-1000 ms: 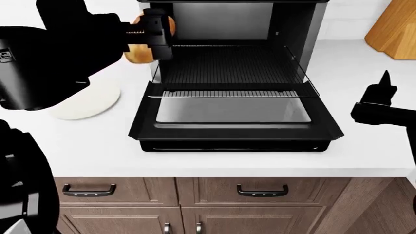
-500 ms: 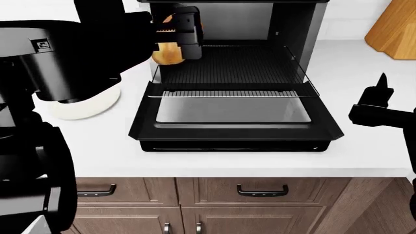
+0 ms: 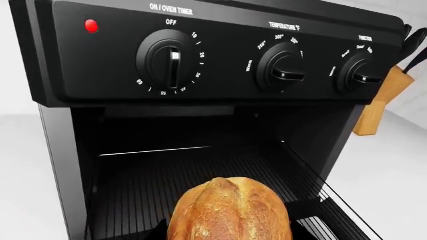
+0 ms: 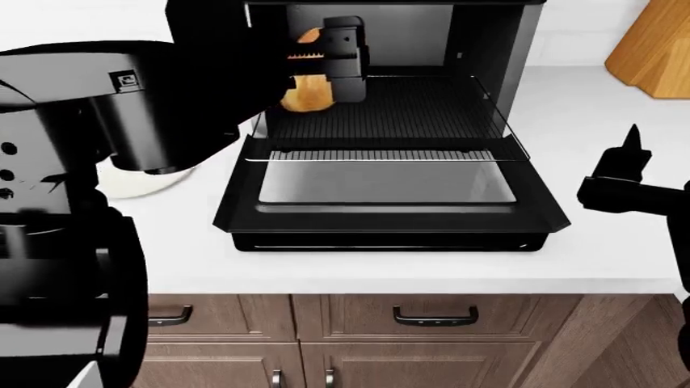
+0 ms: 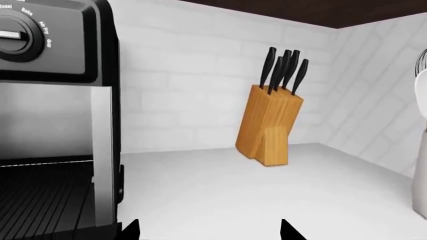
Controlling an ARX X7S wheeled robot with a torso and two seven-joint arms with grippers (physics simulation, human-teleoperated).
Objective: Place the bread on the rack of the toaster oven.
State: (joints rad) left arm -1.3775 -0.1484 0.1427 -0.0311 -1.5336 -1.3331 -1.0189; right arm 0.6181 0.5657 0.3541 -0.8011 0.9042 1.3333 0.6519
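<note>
Bread (image 4: 310,94) held in left claw (image 4: 323,69), clamped between its jaws, hovering at mouth of toaster oven (image 4: 389,121), over front-left part of rack (image 4: 399,109). Not yet resting on wire bars, as far as head view shows; gap under roll impossible to judge closely. Seen from left wrist view: golden crust (image 3: 230,210) low in frame, dark oven cavity ahead, rack bars (image 3: 200,175) running back beneath it, control knobs above. Door (image 4: 389,190) dropped flat and open toward desk (image 4: 603,259) edge, leaving clear way in.

Right claw (image 4: 631,153) idle to right of oven, well apart from it; two fingertips standing apart at edge of right wrist view, nothing between them, so open and empty. Knife block (image 5: 268,125) standing on desk beyond.

Step in hand, by judgement: carry-in, roll at threshold, placement unfinished. Next move probably calling for further reach inward toward middle of rack, then lowering until crust meets bars, then release. Care needed with oven's upper lip and left wall close beside claw.
</note>
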